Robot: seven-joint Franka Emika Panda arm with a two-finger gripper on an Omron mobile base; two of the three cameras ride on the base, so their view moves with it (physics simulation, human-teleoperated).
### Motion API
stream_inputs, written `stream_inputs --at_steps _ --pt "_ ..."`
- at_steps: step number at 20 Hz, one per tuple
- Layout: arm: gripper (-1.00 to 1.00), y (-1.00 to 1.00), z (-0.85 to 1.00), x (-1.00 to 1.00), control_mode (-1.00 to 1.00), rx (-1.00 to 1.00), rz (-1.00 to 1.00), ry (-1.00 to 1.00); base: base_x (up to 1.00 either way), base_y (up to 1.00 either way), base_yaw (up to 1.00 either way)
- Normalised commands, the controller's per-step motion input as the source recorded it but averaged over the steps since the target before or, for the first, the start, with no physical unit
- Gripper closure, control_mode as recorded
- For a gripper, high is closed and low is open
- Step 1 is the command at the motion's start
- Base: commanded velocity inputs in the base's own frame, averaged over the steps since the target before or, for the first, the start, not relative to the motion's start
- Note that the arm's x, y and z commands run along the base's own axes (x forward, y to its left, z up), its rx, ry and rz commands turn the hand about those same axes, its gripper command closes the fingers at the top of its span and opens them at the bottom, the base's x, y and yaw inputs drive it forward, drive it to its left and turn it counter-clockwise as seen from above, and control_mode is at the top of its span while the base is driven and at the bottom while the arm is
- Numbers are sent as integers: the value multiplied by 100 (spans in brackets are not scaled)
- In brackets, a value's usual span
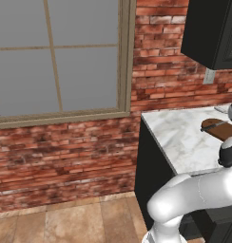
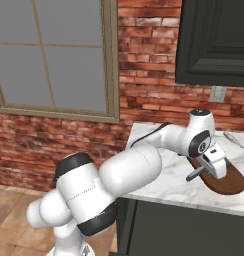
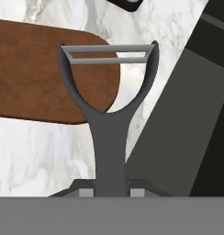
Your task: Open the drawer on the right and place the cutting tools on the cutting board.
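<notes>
A white marble counter [image 1: 184,137] on dark cabinets meets a red brick wall [image 1: 65,152] beside a large window [image 1: 58,57]. A brown cutting board [image 1: 218,129] lies at the right edge, under a dark wall cabinet [image 1: 210,31]. The white arm [image 1: 194,194] curves across the lower right.

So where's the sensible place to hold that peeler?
By its flat straight handle, from the tail end, as the gripper does: shut on the peeler. The forked head with the blade stays free over the cutting board.
</notes>
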Motion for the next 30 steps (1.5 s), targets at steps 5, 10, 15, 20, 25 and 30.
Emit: stream_inputs --at_steps 5,10,15,20,25,30 --pt "100 1 0 20 -100 1 -8 0 0 0 0" --pt "100 1 0 13 -100 1 -7 0 0 0 0" --pt "100 0 0 19 -100 3 -7 0 0 0 0" --pt "100 0 0 18 -100 2 -4 0 0 0 0" --pt "100 0 0 14 -100 1 0 0 0 0 0" --pt "100 11 0 1 -100 0 -1 0 0 0 0"
